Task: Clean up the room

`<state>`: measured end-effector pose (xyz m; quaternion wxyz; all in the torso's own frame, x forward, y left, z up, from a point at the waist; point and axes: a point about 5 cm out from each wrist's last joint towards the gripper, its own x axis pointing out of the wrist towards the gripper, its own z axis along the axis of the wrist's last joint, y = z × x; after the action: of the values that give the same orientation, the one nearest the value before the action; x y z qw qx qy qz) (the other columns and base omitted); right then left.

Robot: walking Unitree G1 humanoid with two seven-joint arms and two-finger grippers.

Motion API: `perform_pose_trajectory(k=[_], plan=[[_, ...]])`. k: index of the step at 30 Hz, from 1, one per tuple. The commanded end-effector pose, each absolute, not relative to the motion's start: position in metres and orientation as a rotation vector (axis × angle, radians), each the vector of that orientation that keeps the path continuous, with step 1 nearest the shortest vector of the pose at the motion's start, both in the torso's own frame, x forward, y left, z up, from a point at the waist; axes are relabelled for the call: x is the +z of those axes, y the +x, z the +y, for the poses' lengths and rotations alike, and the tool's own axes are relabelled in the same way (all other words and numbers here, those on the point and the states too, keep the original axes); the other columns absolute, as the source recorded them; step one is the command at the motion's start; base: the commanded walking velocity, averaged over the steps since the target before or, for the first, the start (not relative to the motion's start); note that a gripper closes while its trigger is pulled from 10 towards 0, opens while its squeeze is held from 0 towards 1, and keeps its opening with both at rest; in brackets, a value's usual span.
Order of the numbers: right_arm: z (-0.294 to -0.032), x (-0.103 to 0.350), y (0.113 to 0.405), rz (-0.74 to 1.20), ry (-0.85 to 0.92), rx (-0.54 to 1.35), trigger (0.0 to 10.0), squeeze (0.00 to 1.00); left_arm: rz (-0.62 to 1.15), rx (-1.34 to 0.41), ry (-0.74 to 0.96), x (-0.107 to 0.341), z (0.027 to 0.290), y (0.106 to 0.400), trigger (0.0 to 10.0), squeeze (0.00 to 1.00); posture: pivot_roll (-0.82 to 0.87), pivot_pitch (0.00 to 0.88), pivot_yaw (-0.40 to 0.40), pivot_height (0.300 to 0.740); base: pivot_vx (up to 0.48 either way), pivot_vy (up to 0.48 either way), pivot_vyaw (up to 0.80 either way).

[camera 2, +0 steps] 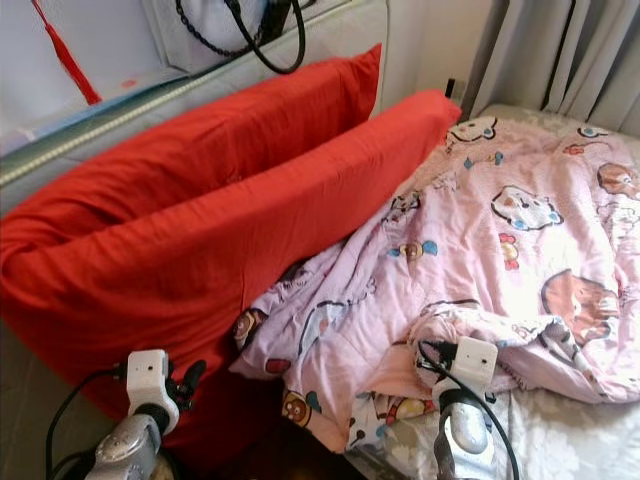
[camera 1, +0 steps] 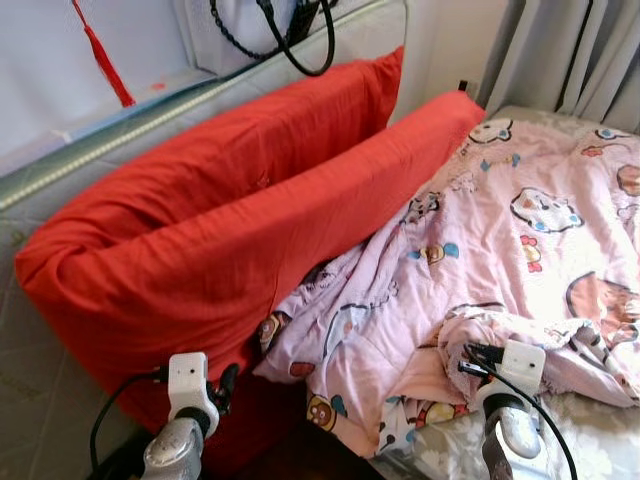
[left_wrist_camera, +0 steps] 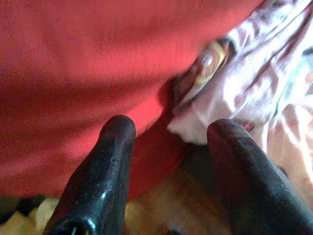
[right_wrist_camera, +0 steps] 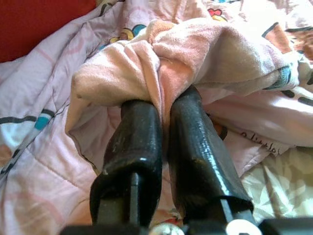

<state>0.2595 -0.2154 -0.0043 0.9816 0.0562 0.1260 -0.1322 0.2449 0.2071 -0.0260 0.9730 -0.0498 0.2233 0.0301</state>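
Closest to the robot, the right gripper [right_wrist_camera: 164,110] has its two black fingers [right_wrist_camera: 134,142] pressed together on a bunched fold of the pink blanket [camera 1: 520,260]. It pinches the cloth near the bottom edge of the bed, where the blanket is all scrunched up. The left gripper [left_wrist_camera: 168,139] is low down beside the red pillow. Its fingers [left_wrist_camera: 105,166] are spread apart and hold nothing. The corner of the blanket and the red cloth sit just past the tips.

The blanket has little cartoon animals on it. It lies messy across the bed [camera 1: 600,450], with one side tucked under the red pillow. Its long way seems to run from the robot's end up toward the curtain [camera 1: 570,50]. The near end is crumpled and folded over, so a bit of the flowery sheet shows.

Farther back, one long red pillow [camera 1: 200,230], folded double, leans on the padded headboard [camera 1: 60,160]. Its two halves lie side by side and stretch from near the robot off toward the far corner.

The tidy-up looks like it has only just started. The blanket is grabbed but not yet pulled flat, and the pillow may need straightening too
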Motion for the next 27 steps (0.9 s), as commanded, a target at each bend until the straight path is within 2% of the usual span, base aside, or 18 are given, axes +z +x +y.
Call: perform_pose_trajectory(k=[1,7,12,27], plan=[[-0.215,-0.006,0.256,0.249,0.122,-0.275,10.0,0.0,0.529,0.08,-0.088,-0.038,0.213,0.232,10.0,0.0,0.04,0.011,0.049,0.74,0.0,0.0,0.0],[-0.216,-0.009,0.253,0.263,0.127,-0.286,10.0,0.0,0.651,0.114,-0.086,-0.054,0.218,0.214,10.0,0.0,0.04,0.0,0.053,0.74,0.0,0.0,0.0],[-0.215,-0.007,0.255,0.245,0.137,-0.282,10.0,0.0,0.711,0.118,-0.074,-0.061,0.217,0.206,10.0,0.0,0.05,0.034,0.046,0.74,0.0,0.0,0.0],[-0.22,-0.006,0.254,0.24,0.129,-0.317,10.0,0.0,0.787,0.146,-0.079,-0.072,0.217,0.189,10.0,0.0,0.06,0.081,0.045,0.74,0.0,0.0,0.0]])
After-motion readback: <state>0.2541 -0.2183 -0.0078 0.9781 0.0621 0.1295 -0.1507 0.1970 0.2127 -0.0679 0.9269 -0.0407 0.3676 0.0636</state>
